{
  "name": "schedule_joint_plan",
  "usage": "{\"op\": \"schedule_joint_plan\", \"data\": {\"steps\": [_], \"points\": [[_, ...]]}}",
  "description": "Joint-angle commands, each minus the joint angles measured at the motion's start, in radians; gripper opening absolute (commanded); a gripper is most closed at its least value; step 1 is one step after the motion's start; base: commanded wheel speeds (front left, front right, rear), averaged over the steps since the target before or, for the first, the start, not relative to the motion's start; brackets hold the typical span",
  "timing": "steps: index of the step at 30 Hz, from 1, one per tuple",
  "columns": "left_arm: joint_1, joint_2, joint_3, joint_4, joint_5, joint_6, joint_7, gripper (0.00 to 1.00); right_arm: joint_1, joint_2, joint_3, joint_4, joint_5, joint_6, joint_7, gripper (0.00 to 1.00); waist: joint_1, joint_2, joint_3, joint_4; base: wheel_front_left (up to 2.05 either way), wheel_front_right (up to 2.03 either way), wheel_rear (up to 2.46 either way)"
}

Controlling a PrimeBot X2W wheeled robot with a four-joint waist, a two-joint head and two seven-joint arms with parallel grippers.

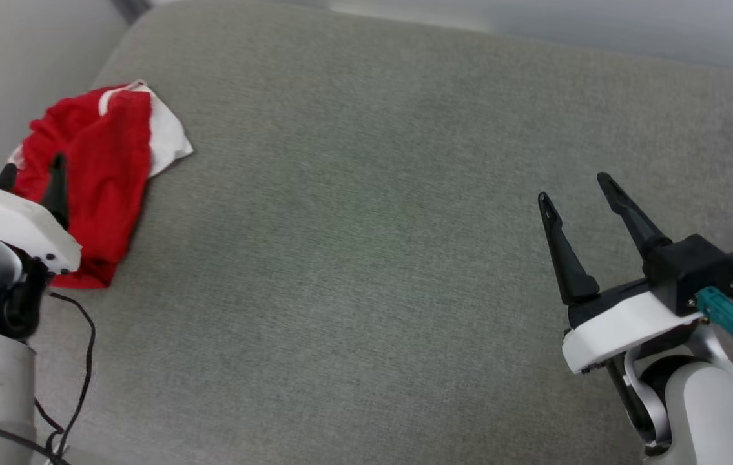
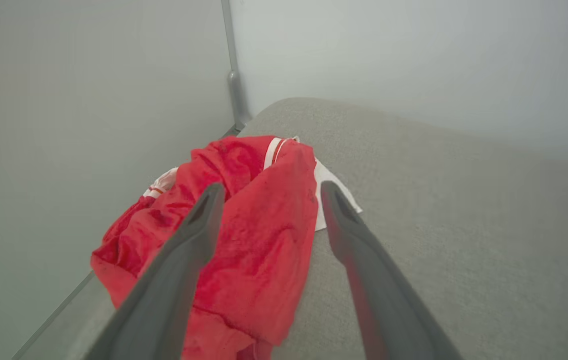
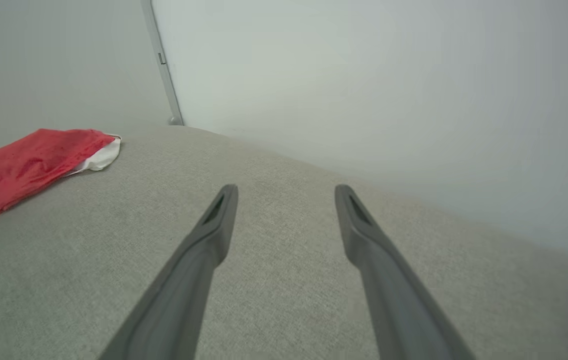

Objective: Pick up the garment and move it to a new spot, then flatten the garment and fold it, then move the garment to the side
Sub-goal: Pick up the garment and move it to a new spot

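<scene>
**Red jersey garment bunched at upper left, jaws wide**

The garment lies crumpled at the upper left of the head view, near the edge of the grey fabric surface. The left gripper hangs over it, jaws spread wide and holding nothing. The right gripper, at lower right, is also wide and empty, well apart from it.

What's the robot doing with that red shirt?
The robot looks ready to pick up the crumpled red and white garment, which lies near the left edge of a grey cushioned surface. Its left gripper is open right at the garment, not gripping yet. Its right gripper is open too, far off to the side.
</scene>
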Motion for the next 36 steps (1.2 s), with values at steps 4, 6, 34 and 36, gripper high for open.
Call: {"op": "schedule_joint_plan", "data": {"steps": [4,6,34,36], "points": [[-0.080,0.095,-0.036,0.098,-0.082,-0.002,0.141,1.00,-0.051,0.004,-0.002,0.015,-0.001,0.000,-0.026,1.00,-0.0002,-0.0001,0.164,-0.136,0.00,0.00,0.00],[-0.099,0.132,-0.040,0.152,-0.124,-0.002,0.218,1.00,-0.066,0.007,0.000,0.027,0.004,0.000,-0.038,1.00,-0.0002,-0.0001,0.193,-0.160,0.00,0.00,0.00],[-0.149,0.292,-0.083,0.296,-0.173,0.050,0.141,0.00,-0.060,0.018,-0.021,0.123,0.033,0.000,-0.097,1.00,-0.0002,-0.0001,0.105,-0.164,0.00,0.00,0.00],[-0.158,0.290,-0.096,0.276,-0.146,0.055,0.077,0.00,-0.048,0.018,-0.027,0.123,0.042,0.000,-0.097,1.00,-0.0002,-0.0001,0.067,-0.155,0.00,0.00,0.00]]}}
